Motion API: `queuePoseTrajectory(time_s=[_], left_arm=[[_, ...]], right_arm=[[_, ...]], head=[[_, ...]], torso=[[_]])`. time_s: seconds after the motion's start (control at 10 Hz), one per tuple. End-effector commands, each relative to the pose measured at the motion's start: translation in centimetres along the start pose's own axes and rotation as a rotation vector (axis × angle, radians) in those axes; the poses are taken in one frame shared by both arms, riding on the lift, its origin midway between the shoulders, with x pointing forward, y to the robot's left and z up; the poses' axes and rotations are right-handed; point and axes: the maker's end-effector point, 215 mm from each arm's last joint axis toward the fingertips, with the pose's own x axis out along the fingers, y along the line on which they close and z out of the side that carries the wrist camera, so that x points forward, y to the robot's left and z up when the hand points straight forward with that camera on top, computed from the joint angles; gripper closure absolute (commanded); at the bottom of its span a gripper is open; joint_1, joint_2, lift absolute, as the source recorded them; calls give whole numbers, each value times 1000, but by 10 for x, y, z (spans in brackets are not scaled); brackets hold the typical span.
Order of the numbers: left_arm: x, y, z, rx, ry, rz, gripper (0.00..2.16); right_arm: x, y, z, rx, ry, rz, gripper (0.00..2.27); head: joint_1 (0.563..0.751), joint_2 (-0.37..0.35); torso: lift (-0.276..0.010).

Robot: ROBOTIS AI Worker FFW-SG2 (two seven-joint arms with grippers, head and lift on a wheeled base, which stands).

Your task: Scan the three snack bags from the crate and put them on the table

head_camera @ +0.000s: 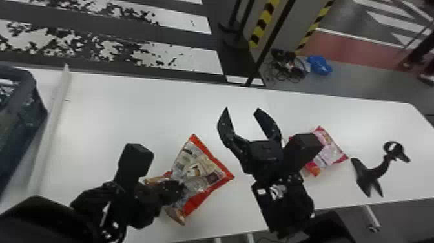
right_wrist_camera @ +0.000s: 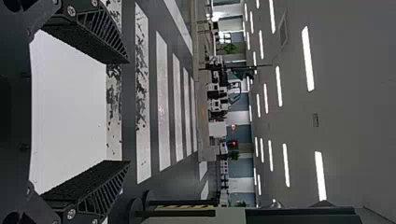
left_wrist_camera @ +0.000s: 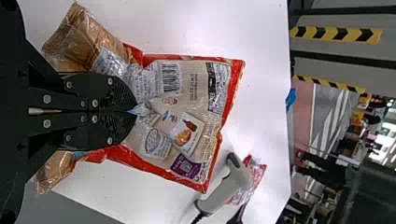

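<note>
Lower centre of the head view, the left gripper [left_wrist_camera: 135, 111] is clamped on the red-edged snack bag [head_camera: 206, 168] by its loose film — probably light, slick and crushable, so best pinched at slack or seam. The right gripper [head_camera: 242, 110] gapes empty; the pink bag [head_camera: 332, 150] lies centre right, likely as soft.
</note>
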Motion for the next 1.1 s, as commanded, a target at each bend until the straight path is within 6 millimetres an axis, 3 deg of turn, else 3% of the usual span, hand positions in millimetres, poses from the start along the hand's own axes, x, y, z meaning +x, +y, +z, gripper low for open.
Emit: queuePoseTrajectory(time_s=[0.0,0.1,0.2,0.3,0.4,0.7,1.0], left_arm=[[14,-14,2,32,-8,-28,2051],[21,-20,8,32,-15,-48,2047],[27,-19,15,56,-45,-29,1865],[28,-17,34,96,-115,-10,424],[26,-12,39,102,-126,6,-2],[0,16,56,85,-181,82,26],[-63,59,78,37,-304,192,26]], right_arm=[[0,0,2,5,-4,-1,124],[0,2,1,8,-3,1,124],[0,3,1,12,-2,3,124],[-1,2,1,10,-1,2,124],[-2,-1,1,11,-2,-1,124],[-7,-11,4,18,-12,-15,124],[-11,-11,11,20,-29,-13,124]], head=[[695,-350],[695,-350],[695,-350],[695,-350],[695,-350],[695,-350],[695,-350]], torso=[[-94],[-94],[-94],[-94],[-94],[-94],[-94]])
